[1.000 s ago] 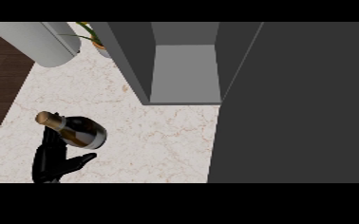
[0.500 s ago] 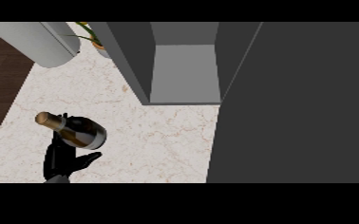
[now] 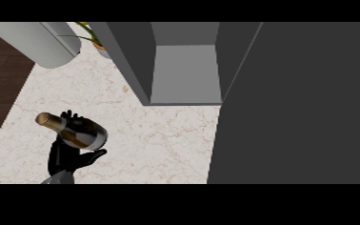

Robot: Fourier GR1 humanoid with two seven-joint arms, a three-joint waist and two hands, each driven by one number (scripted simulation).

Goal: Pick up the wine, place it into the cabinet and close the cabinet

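Currently, the head view is showing the left hand (image 3: 69, 158) at the lower left edge, above a short stretch of grey forearm. The hand is still open around the wine bottle (image 3: 79, 133): its fingers (image 3: 67, 116) are showing past the far side of the bottle, and the thumb (image 3: 95, 154) is curling up at the near side. The bottle is standing upright, with its gold-foiled neck (image 3: 48, 119) pointing toward the upper left of the view. It is sitting on the pale marble counter (image 3: 162, 143), to the left of the cabinet (image 3: 186, 74) and well apart from it.

The cabinet is standing open, its grey interior facing the view. The dark cabinet door (image 3: 288, 105) is filling the right side of the view. A grey cylinder (image 3: 38, 43) is standing at the upper left, just beside a potted plant (image 3: 98, 45). Dark wooden flooring (image 3: 10, 81) is showing past the counter's left edge.
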